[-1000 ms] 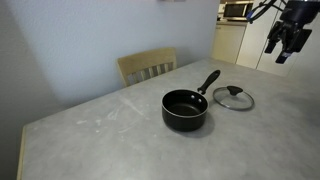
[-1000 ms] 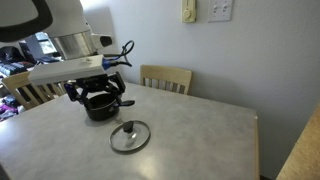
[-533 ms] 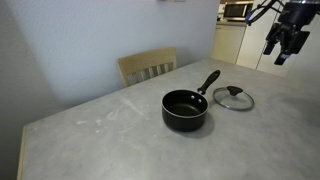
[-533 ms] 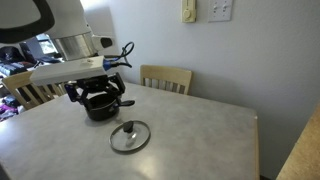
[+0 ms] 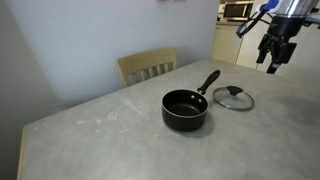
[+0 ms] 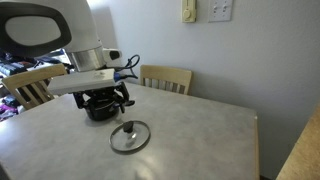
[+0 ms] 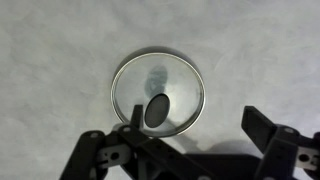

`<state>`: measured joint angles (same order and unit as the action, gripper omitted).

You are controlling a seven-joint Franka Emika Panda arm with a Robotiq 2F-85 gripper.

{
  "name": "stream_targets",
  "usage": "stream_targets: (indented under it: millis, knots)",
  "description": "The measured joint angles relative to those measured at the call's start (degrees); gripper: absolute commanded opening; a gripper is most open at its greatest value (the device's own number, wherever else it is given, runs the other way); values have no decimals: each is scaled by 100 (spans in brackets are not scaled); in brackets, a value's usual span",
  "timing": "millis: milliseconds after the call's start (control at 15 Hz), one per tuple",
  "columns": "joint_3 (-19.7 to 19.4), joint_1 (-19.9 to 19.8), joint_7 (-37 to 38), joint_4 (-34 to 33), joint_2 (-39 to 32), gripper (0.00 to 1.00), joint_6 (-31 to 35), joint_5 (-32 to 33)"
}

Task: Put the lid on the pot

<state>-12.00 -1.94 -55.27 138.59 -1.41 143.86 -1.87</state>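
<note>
Grey tabletop [image 5: 90, 130] carries the pot [image 5: 185, 108] at mid-frame and the lid [image 5: 233, 97] just right of it, apart. Our gripper [image 5: 274, 62] hangs at upper right, jaws spread wide and empty; we should centre over the knob [image 7: 156, 110] before descending.

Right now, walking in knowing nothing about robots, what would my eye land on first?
Probably the black pot, standing uncovered in the middle of the grey table. Next to it, by its handle, the glass lid lies flat on the table, and the robot's hand hangs open above the lid. A wooden chair stands behind the table.
</note>
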Motion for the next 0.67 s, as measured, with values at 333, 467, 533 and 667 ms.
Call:
stream_targets:
  millis: [333,467,533,667]
  knots:
    - [209,-195,-92,-467,-643,100,1,-155]
    - [260,-228,-62,-470,-649,100,-2,-151]
    - [269,-229,-56,-468,-632,100,-3,-150]
    - [274,-232,-54,-467,-627,100,-4,-150]
